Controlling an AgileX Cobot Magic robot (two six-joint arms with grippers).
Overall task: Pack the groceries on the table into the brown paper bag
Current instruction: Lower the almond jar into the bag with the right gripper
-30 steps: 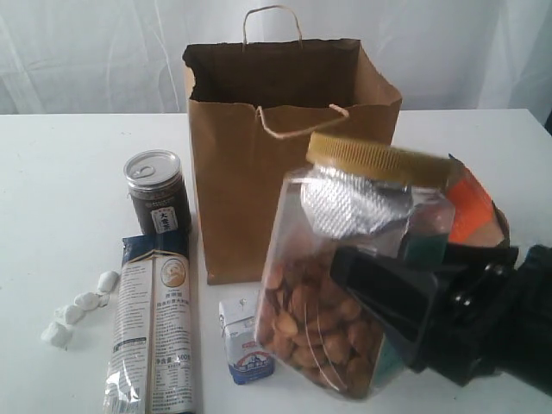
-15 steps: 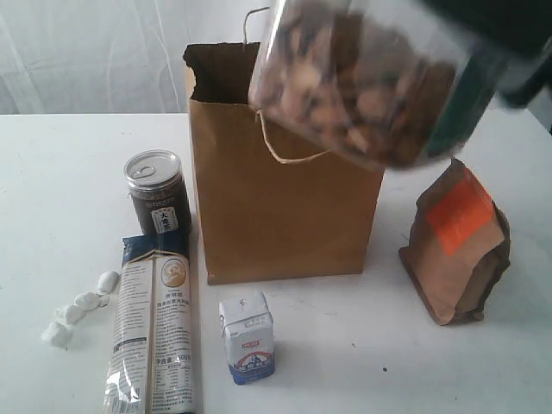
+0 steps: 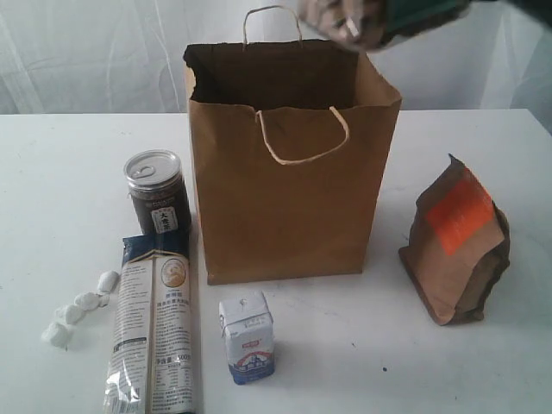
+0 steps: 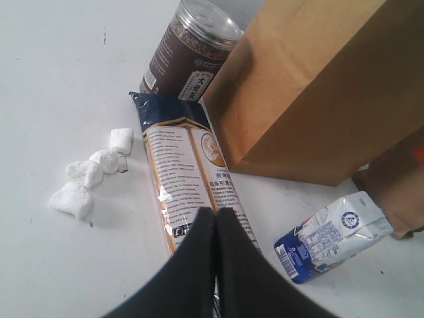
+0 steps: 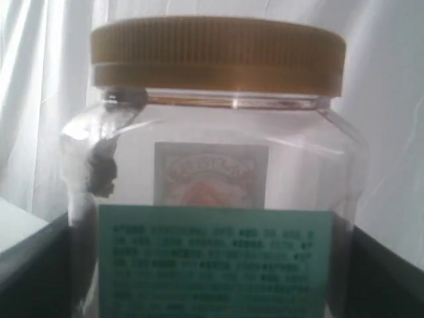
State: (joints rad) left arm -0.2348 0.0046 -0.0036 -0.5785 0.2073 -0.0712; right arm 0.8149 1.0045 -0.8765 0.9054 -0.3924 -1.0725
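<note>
My right gripper (image 5: pixel 212 271) is shut on the gold-lidded clear jar (image 5: pixel 212 132), its dark fingers (image 5: pixel 33 271) pressing both sides. In the exterior view the jar (image 3: pixel 371 19) hangs blurred at the top edge, above the open brown paper bag (image 3: pixel 285 172). My left gripper (image 4: pixel 215 212) is shut and empty, hovering over the long noodle packet (image 4: pixel 185 172). On the table (image 3: pixel 52 172) left of the bag stand the silver-lidded dark jar (image 3: pixel 157 194), the noodle packet (image 3: pixel 155 328) and white sweets (image 3: pixel 78 306). The small carton (image 3: pixel 247 336) sits in front, the orange-labelled pouch (image 3: pixel 457 241) to the right.
A white curtain hangs behind the table. In the left wrist view the carton (image 4: pixel 331 235) lies close beside the bag's base (image 4: pixel 324 93), and the sweets (image 4: pixel 89 175) lie left of the packet.
My right gripper has lifted the gold-lidded jar from in front of the bag, low on the right, up to the top of the exterior view over the bag's mouth. The left gripper has not moved.
</note>
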